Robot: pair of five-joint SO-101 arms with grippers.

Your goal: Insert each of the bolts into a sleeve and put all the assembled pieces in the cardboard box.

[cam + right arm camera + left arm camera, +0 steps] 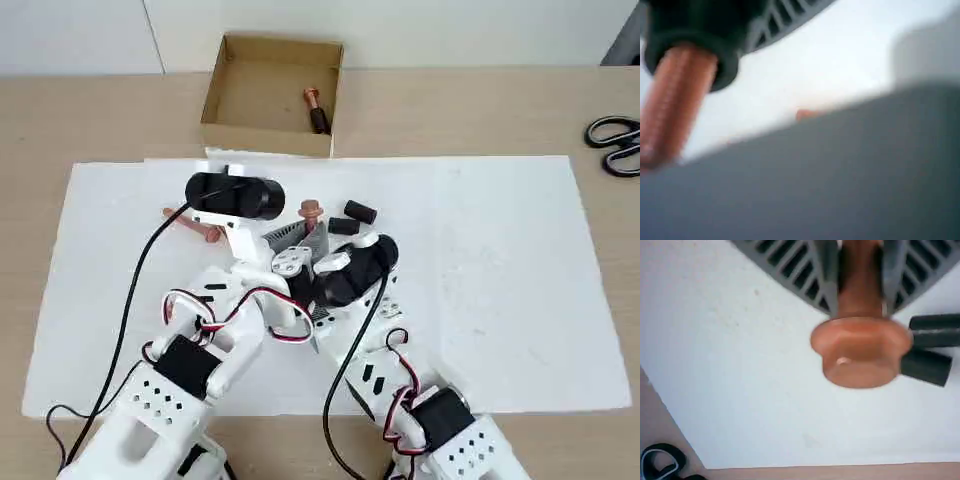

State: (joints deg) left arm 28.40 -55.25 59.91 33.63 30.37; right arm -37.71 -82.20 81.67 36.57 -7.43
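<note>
Copper-coloured threaded bolt [860,350] is clamped by its shank in the left gripper [857,310], above the white paper [500,280]; the right gripper [316,248] grips a black cylindrical sleeve [690,35], thread poking through. Insertion looks underway: next, push the sleeve home, then carry it to the brown cardboard box [225,92] beyond.

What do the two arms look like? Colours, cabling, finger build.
The left arm and right arm are white shells with black servo blocks at the joints. Each wrist carries a black cylindrical camera fed by a thick black cable. Thin red, white and black servo wires loop along the links. The fingers are grey with slotted ribbing.
</note>
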